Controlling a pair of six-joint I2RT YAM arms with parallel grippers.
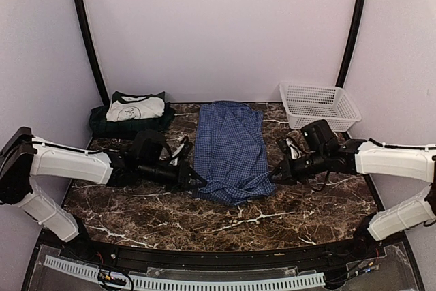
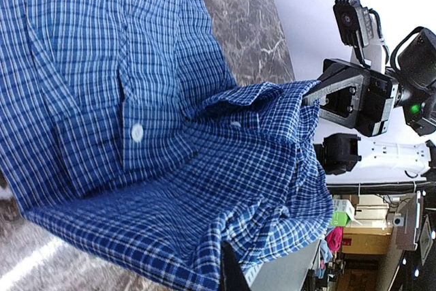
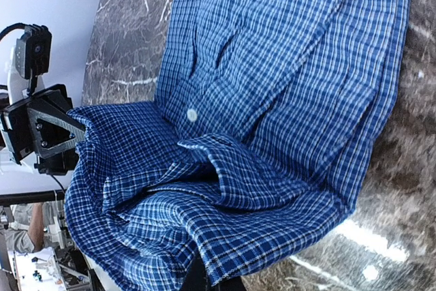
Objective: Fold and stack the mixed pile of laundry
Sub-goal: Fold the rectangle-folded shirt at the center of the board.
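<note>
The blue-and-white check shirt [image 1: 229, 148] lies lengthwise on the middle of the marble table, its near end bunched and lifted a little. My left gripper [image 1: 193, 180] is shut on the shirt's near left corner. My right gripper [image 1: 275, 174] is shut on its near right corner. In the left wrist view the shirt [image 2: 136, 100] fills about half the frame and drapes over my dark finger [image 2: 230, 272]. In the right wrist view the shirt [image 3: 272, 80] likewise covers my finger [image 3: 202, 281]. A folded white/cream garment with dark green trim [image 1: 138, 108] rests on a dark green plaid one [image 1: 129, 126] at the back left.
A white plastic lattice basket [image 1: 319, 105] stands at the back right. The table's [image 1: 204, 219] curved front edge runs close below both arms. Purple walls close in the back and sides.
</note>
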